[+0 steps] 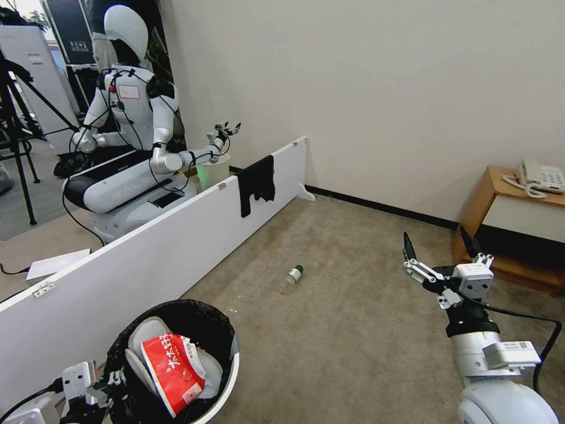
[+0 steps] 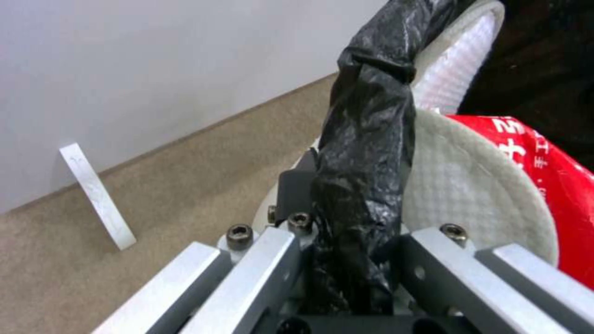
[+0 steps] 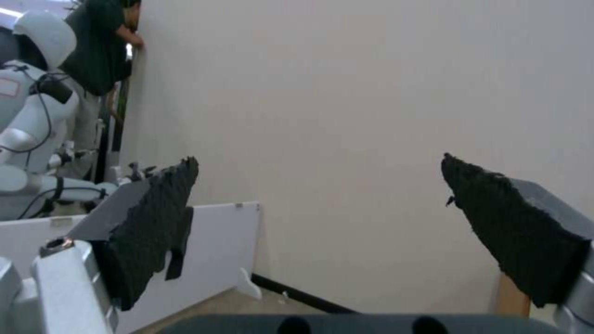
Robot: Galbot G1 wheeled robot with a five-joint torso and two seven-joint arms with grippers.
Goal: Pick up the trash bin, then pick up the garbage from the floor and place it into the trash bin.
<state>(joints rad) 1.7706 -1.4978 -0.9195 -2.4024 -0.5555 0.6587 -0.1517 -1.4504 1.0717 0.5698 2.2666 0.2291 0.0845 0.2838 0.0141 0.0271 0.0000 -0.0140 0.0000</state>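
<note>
- Right gripper (image 1: pixel 436 247) is up in the air on the robot's right, fingers spread wide and nothing between them; the right wrist view has both dark pads (image 3: pixel 155 222) well apart, looking at bare wall.
- Left gripper (image 1: pixel 97 386) is low at the near left, clamped on the bagged rim of the trash bin (image 1: pixel 226 377); the left wrist view shows the crinkled black bag (image 2: pixel 362 162) pinched between its fingers.
- In the bin already: a red snack packet (image 1: pixel 173 368) lying over white slippers (image 1: pixel 147 333).
- Left on the carpet: the green-capped bottle (image 1: pixel 293 275), on its side in the open floor between the white board (image 1: pixel 147 247) and the right arm.
- Key relation: the bottle lies ahead of the right gripper and toward the robot's left, down at floor level, well apart from it.
- Its long axis runs diagonally, cap end pointing away and slightly right.
- My read: the free right arm is the one for this pick, since the left is busy with the bin, though the bottle sits roughly midway between the two.
- The fingers would likely need to close across that diagonal, not along it.
</note>
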